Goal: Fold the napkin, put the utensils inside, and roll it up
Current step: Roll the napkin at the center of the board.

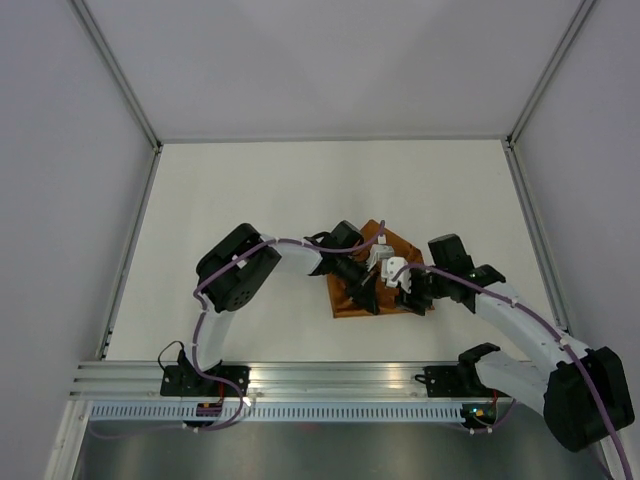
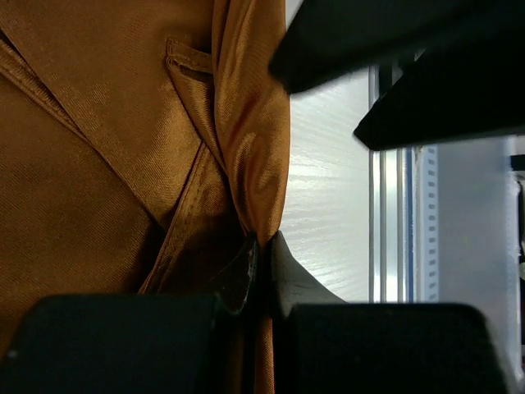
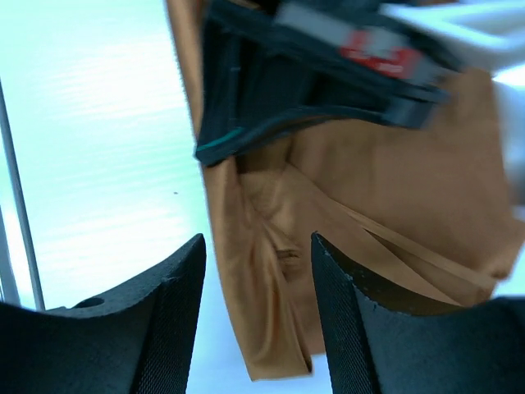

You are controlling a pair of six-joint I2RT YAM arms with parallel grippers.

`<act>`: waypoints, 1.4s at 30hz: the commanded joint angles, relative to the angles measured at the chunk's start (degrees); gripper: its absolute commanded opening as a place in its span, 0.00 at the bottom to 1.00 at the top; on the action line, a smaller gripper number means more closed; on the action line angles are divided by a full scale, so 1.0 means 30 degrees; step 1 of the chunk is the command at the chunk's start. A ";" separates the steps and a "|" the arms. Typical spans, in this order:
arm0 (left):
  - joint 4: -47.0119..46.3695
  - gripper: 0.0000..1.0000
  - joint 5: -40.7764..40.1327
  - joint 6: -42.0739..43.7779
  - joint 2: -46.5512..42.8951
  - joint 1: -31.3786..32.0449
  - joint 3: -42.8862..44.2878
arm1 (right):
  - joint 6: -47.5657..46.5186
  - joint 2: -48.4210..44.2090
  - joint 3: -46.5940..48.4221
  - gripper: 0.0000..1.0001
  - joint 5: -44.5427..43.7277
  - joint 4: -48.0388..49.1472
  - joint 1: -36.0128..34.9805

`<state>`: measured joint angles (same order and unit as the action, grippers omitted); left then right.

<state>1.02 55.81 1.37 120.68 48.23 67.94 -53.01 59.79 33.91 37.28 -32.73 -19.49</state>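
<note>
While the left gripper (image 2: 261,250) pinches a fold of the napkin (image 2: 98,123), jaws closed on it, the right gripper (image 3: 257,246) hovers just right, jaws wide apart, empty

No readable text, a small red label (image 3: 373,51) with white marks, too blurred to read

The napkin (image 1: 342,303) lies on the tabletop (image 1: 250,190), right of centre toward the near edge; left tool (image 1: 362,288) over its left part, right tool (image 1: 412,296) over its right.
</note>
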 commanded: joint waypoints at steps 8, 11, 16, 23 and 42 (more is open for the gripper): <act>0.1976 0.02 0.0351 -0.0778 0.1637 -0.0138 0.0555 | 0.1206 0.0694 -0.2572 0.60 -0.4046 0.4959 -0.4371; 0.1976 0.02 0.0264 -0.0895 0.1725 -0.0167 0.0702 | 0.1499 0.1221 -0.2866 0.60 -0.4631 0.5692 -0.4957; 0.2005 0.08 0.0088 -0.0953 0.1755 -0.0168 0.0761 | 0.1909 0.2012 -0.3071 0.58 -0.4896 0.6456 -0.5340; 0.1713 0.19 -0.0351 -0.1187 0.1609 -0.0168 0.0820 | 0.2320 0.2950 -0.2984 0.44 -0.4750 0.6575 -0.5429; 0.0336 0.29 -0.2311 -0.2506 -0.2520 -0.0928 -0.0088 | 0.1705 0.7137 -0.1373 0.13 -0.3578 0.3967 -0.5429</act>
<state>4.14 52.12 -4.32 118.30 46.48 68.42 -47.18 76.66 31.62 27.11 -16.64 -35.46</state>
